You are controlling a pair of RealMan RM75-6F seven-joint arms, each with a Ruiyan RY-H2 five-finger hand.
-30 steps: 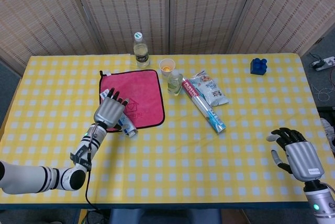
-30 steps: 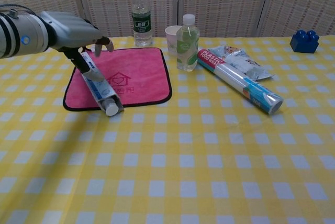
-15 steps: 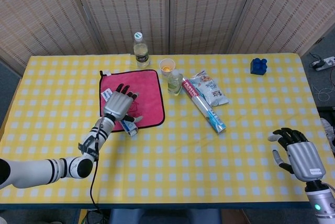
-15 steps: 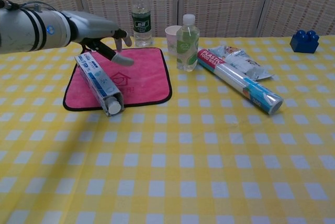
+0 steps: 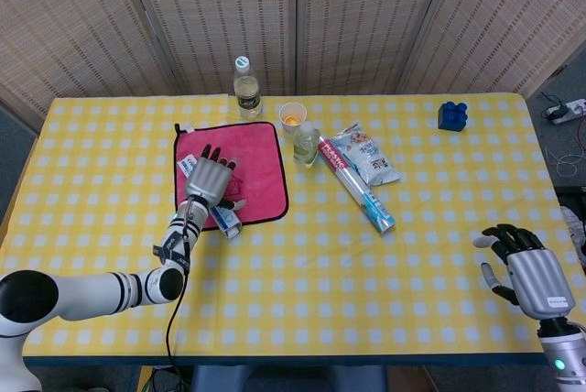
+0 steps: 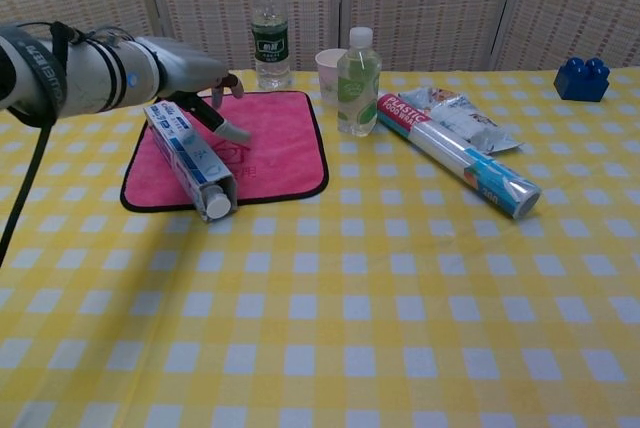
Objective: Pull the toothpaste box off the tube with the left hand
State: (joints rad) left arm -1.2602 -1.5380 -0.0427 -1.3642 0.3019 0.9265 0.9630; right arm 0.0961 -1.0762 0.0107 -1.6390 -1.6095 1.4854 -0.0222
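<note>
One toothpaste box point(image 6: 191, 159) lies on the pink cloth point(image 6: 270, 148), blue and white, long and thin. Its open end, with the white round cap of the tube point(image 6: 213, 207) peeking out, points to 5 o'clock, toward the near edge of the cloth. The left robot hand point(image 6: 200, 83) hangs just above the far end of the box with its fingers spread apart, and it holds nothing; I cannot tell if it touches the box. Its arm comes in from 9 o'clock. The right robot hand point(image 5: 526, 268) is well apart, at the 4 o'clock corner of the yellow checked counter point(image 6: 400, 298), with its fingers a bit curled and nothing in them. At 12 o'clock from the cloth stands a tall water bottle point(image 6: 268, 23). At 2 o'clock are a paper cup point(image 6: 329, 73) and a small bottle point(image 6: 358, 83). Next to them lie a roll of food wrap point(image 6: 460, 155) and a snack bag point(image 6: 468, 118). Far at 2 o'clock sits a blue toy block point(image 6: 581, 78).
</note>
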